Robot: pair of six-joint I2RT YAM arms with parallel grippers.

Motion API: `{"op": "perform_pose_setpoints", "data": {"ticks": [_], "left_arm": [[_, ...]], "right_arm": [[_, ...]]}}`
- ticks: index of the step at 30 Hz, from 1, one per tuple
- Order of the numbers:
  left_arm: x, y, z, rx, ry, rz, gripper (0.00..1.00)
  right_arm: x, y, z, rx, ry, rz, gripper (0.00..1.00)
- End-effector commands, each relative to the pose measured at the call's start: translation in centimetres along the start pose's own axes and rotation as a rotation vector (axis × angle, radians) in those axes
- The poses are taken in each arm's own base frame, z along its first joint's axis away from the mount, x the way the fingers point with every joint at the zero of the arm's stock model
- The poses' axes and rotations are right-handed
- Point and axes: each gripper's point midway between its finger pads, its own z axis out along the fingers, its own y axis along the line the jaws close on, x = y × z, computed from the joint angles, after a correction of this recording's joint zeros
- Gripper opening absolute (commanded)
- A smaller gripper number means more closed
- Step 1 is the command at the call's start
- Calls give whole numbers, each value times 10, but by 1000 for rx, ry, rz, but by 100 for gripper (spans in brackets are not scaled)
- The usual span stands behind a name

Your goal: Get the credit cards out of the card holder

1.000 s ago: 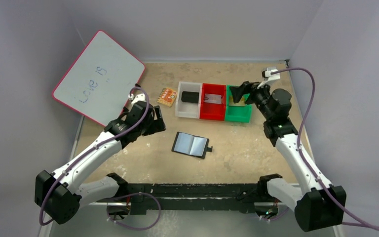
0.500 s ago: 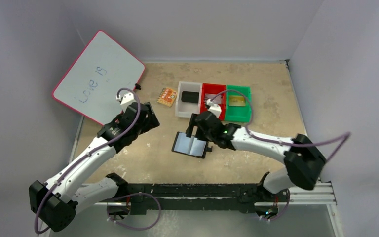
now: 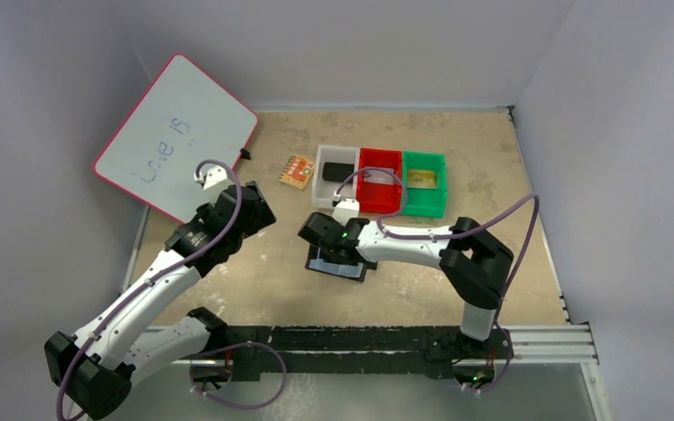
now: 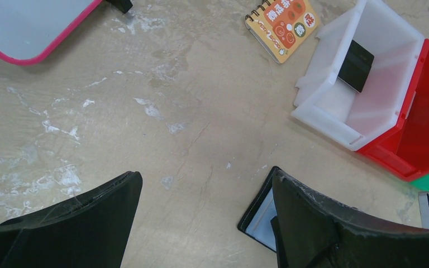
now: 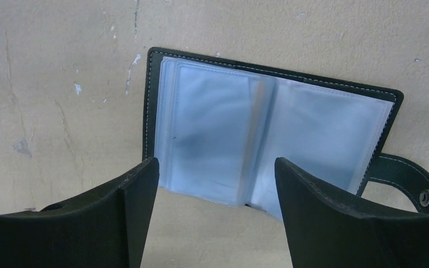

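Black card holder [image 5: 268, 145] lies open on the tan desk [image 3: 509, 175], near of three bins, with its cloudy blue sleeves up and its strap tab to the right. Right jaws hang spread wide just above it, grasping nothing; seen from overhead, that arm's wrist covers most of it. Left jaws, also spread and empty, hover over the desk to its left. A gold-tan credit card [image 3: 419, 180] lies in the green bin [image 3: 425, 207]. A purple cable crosses the red bin [image 3: 386, 206], so its contents are hard to make out. The white bin [image 3: 319, 184] holds a black card [image 3: 339, 170]. An orange notepad [image 3: 297, 171] and a whiteboard [image 3: 175, 136] sit farther left.
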Motion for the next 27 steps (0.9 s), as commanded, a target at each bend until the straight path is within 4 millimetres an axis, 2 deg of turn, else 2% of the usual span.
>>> {"op": "perform_pose_setpoints", "data": {"ticks": [1,6,9,11,14,16,20,22,27], "left_arm": [[-14,0,-3,-6,-47,-37,87],[-13,-1,-3,-2,-42,-38,87],[-13,-1,-4,2,-39,-39,87],[-12,-1,-4,2,-37,-39,87],[-11,-1,-4,1,-35,-37,87],[-11,-1,-4,1,-34,-36,87],[-8,-3,-3,9,-23,-34,87],[-6,-5,-1,19,-11,-31,87],[3,-16,3,59,30,-20,86]], "right_arm": [[-3,2,-1,2,2,0,77],[1,16,7,-46,26,-37,78],[2,13,15,-22,40,-48,77],[2,8,19,5,39,-55,73],[1,0,19,28,33,-58,60],[2,-2,17,15,36,-61,58],[6,-6,15,-18,44,-57,46],[6,-6,14,-39,48,-53,44],[5,6,12,-178,77,-17,46]]}}
